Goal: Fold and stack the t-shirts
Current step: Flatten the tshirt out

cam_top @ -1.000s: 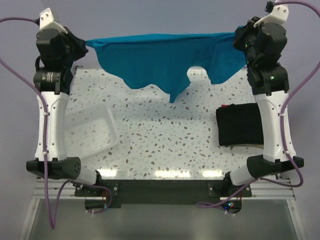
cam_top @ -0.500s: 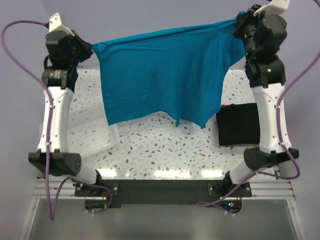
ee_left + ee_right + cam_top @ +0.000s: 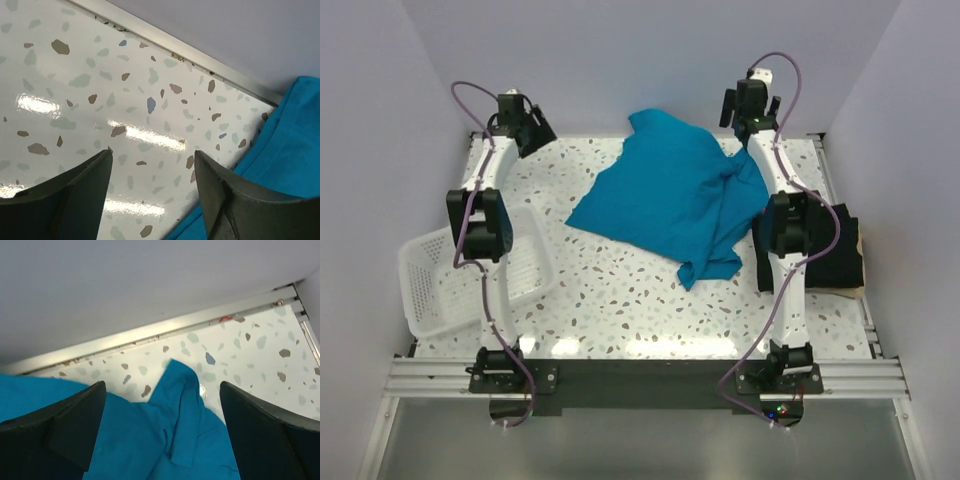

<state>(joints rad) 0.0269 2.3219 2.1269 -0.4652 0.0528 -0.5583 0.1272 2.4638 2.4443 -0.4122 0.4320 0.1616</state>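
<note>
The teal t-shirt [image 3: 665, 200], which a second ago hung in the air stretched between both arms, now lies on the counter [image 3: 620, 300]. It has been let go at both ends. It rests in the far half of the counter, between the two arms and nearer the far right corner, with its near tip reaching toward the counter's middle. It is not flat: the right side is bunched and doubled over itself, and the outline is irregular. The lay-down step therefore appears complete, but the cloth probably needs smoothing or re-spreading before a clean fold is possible. The black t-shirt [image 3: 845, 250] sits at the right edge of the counter, partly hidden behind the right arm, and looks already folded. It is the likely base of the stack. The white basket [image 3: 420, 290] stands at the left edge, apart from both shirts. The left fingers [image 3: 75, 190] are released and stand well apart near the far left corner. Only bare counter shows between them, and the teal cloth lies just beside them without touching. The right fingers [image 3: 60, 425] are also released and spread wide near the far edge. A teal corner lies on the counter below the gap between them, but nothing is pinched or held. Both arms are free for the next grasp. One fold and the stacking of the teal t-shirt are judged to remain.
</note>
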